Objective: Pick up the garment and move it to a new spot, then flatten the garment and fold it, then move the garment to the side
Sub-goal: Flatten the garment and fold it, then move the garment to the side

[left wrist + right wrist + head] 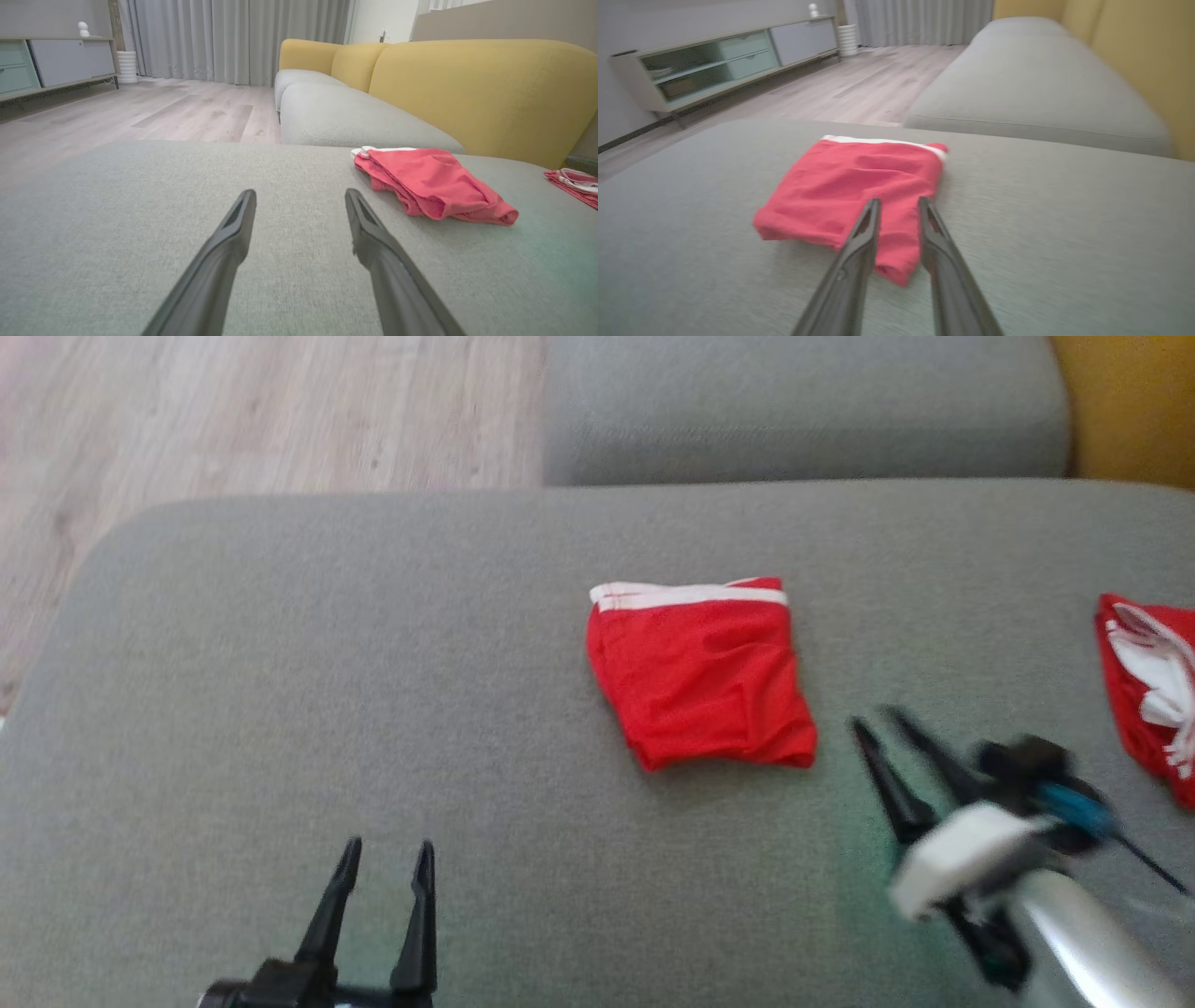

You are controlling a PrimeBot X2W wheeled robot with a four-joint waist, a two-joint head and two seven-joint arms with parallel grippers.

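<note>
My left gripper [383, 859] hangs over the near edge of the grey cushion [233, 691], left of its middle, fingers spread wide and holding nothing. My right gripper [874, 719] is further in on the right side and angled toward the left. It is blurred from the head camera, but my wrist camera shows its fingers with a narrow gap between them and nothing gripped. The tips seem to sit just beside the near right corner of the garment [700, 681], apart from it. The garment is red, folded into a rough square with a white band along its far edge, and lies flat near the middle of the cushion. A second red cloth [1150, 695] with white trim lies at the cushion's right edge. Beyond are another grey seat [803, 411], a yellow backrest [490, 93] and wood floor [233, 411].
</note>
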